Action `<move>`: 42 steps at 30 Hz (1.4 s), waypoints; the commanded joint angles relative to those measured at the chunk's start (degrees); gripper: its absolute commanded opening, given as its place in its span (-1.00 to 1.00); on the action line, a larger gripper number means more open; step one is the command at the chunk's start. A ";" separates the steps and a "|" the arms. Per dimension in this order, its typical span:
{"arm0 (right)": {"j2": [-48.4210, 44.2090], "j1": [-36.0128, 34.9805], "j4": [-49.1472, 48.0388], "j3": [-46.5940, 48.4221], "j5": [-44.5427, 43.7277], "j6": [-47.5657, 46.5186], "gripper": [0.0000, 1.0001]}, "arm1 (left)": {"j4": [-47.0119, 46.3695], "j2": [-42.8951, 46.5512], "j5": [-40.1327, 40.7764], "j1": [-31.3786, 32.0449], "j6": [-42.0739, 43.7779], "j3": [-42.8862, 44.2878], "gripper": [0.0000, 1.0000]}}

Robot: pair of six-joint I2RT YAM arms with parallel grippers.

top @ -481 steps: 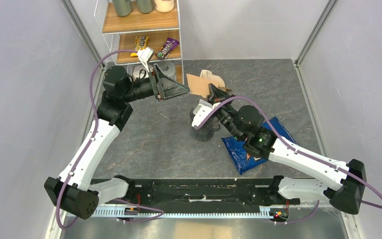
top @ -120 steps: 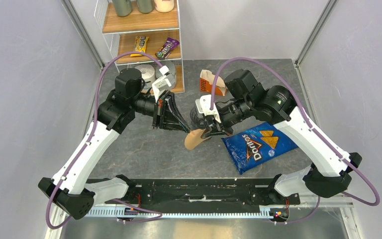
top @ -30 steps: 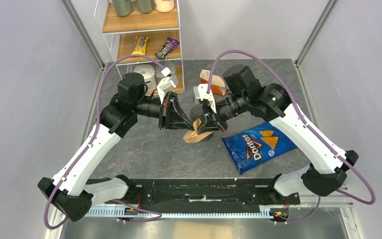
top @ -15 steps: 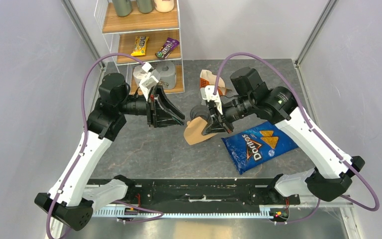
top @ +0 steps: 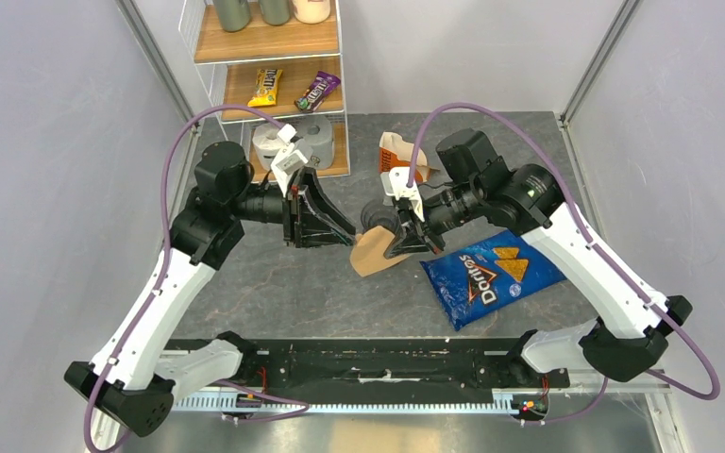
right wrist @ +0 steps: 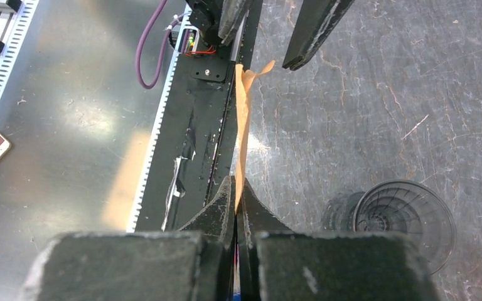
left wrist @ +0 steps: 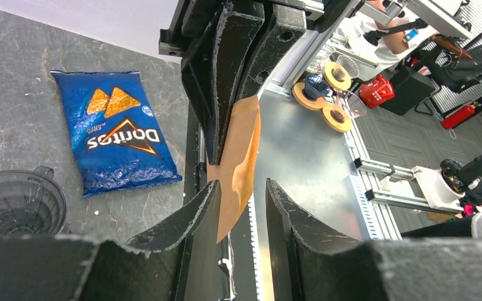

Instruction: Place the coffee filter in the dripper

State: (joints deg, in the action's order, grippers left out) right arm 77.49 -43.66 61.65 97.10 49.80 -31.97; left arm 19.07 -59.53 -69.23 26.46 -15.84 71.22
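The grey stone table (top: pixel 283 283) lies under both grippers. On it the blue Doritos bag (top: pixel 491 274) lies flat behind and beside the right gripper (top: pixel 395 247), on the side away from the left arm. In the left wrist view the bag shows up beyond the left fingers (left wrist: pixel 194 232), off to their left. The left gripper (top: pixel 345 231) points at the right one, the tips of the two close together. Its jaws are spread apart with nothing clamped between them. The dripper (right wrist: pixel 401 219) stands upright on the table, just to one side of the right jaws and below them, empty, its ribbed inside showing. The right jaws are pinched tight on the coffee filter (right wrist: pixel 241 125), which they hold by one edge, folded flat and clear of the table. The paper reaches out from those fingertips toward the open left jaws, and its curled far corner ends at their mouth, close by one left finger.
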 commanded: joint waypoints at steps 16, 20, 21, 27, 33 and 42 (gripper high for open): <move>1.30 -0.81 2.40 3.10 1.35 -3.90 -1.00 | -2.06 -1.38 -0.50 1.92 0.93 -0.55 -0.22; 1.53 -0.77 2.41 3.38 1.44 -3.61 -1.00 | -0.38 -1.56 0.30 2.51 2.50 -0.32 -0.22; 1.61 -0.86 2.39 3.53 1.52 -3.52 -1.00 | 0.07 -1.58 0.94 2.70 2.92 -0.25 -0.22; 1.81 -0.82 2.25 3.98 1.88 -2.83 -1.00 | 5.44 -2.00 3.77 3.36 8.00 1.10 -0.22; 1.82 -0.82 2.24 3.63 2.05 -1.54 -1.00 | 6.29 -1.42 3.10 3.47 8.63 1.11 -0.25; 1.89 -0.81 2.25 3.48 2.52 -1.09 -1.00 | 4.46 -1.54 1.38 3.52 8.31 1.71 -0.35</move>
State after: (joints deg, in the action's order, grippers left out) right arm 79.37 -44.29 63.94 98.83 50.74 -33.85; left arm 25.17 -61.39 -66.19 29.67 -9.45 70.87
